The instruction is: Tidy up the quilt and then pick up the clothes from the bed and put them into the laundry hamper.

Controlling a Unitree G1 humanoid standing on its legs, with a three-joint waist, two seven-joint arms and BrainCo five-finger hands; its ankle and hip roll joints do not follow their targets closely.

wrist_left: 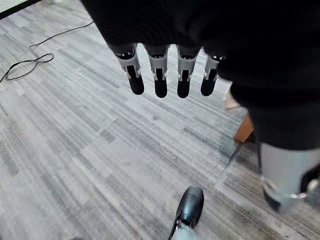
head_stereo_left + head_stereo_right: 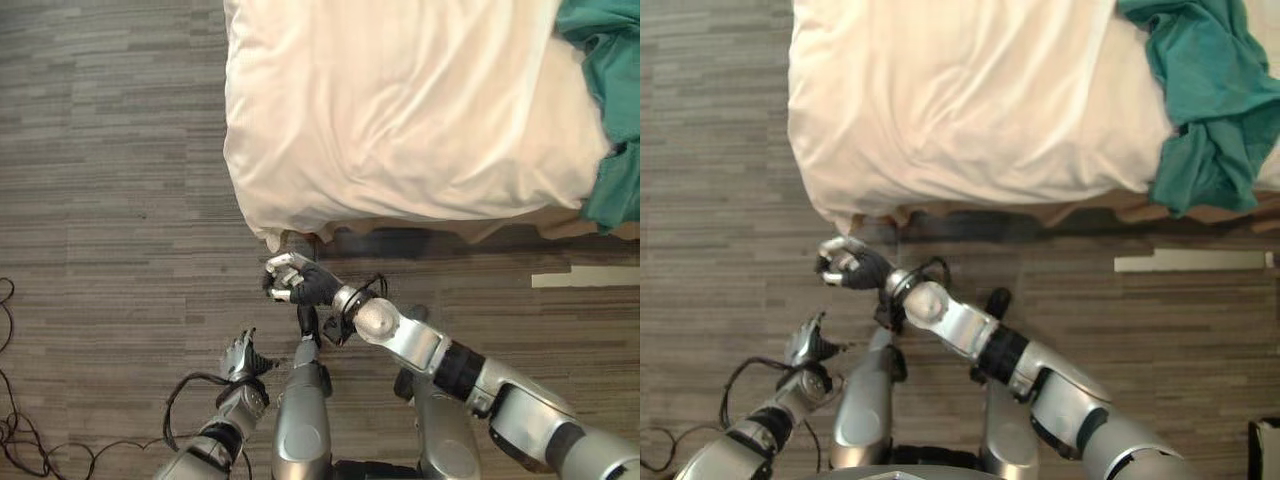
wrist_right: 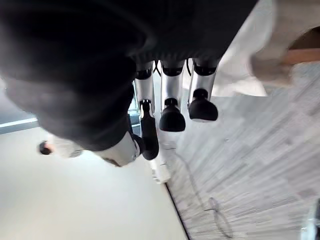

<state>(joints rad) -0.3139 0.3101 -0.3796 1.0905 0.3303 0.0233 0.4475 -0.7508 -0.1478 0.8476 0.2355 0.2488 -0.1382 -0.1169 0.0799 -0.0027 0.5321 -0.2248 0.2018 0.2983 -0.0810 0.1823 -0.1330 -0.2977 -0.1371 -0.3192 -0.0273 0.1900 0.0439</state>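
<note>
Both hands are empty right now. The right hand point(image 2: 300, 282) sits just off the near corner of the bed point(image 2: 300, 238), over the floor, with its fingers point(image 3: 172, 115) curled inward a bit; in its wrist view the dark tips bend down toward the thumb with nothing between them, so it's loosely clenched on air and not touching the quilt point(image 2: 400, 110). The left hand point(image 2: 243, 357) hangs lower, well clear of the bed over the grey striped carpet point(image 2: 110, 200), and its fingers point(image 1: 160, 75) run straight out in a neat row, released, holding nothing. The quilt is a cream one spread across the mattress with soft wrinkles, its edge draping over the near side and corner. The clothes point(image 2: 1205, 95) are a teal bundle crumpled on the far right part of the bed, partly hanging over the near edge, well apart from both hands. There's a pale strip point(image 2: 585, 277) lying on the floor near that side. No readable labels or writing anywhere that I can make out.
</note>
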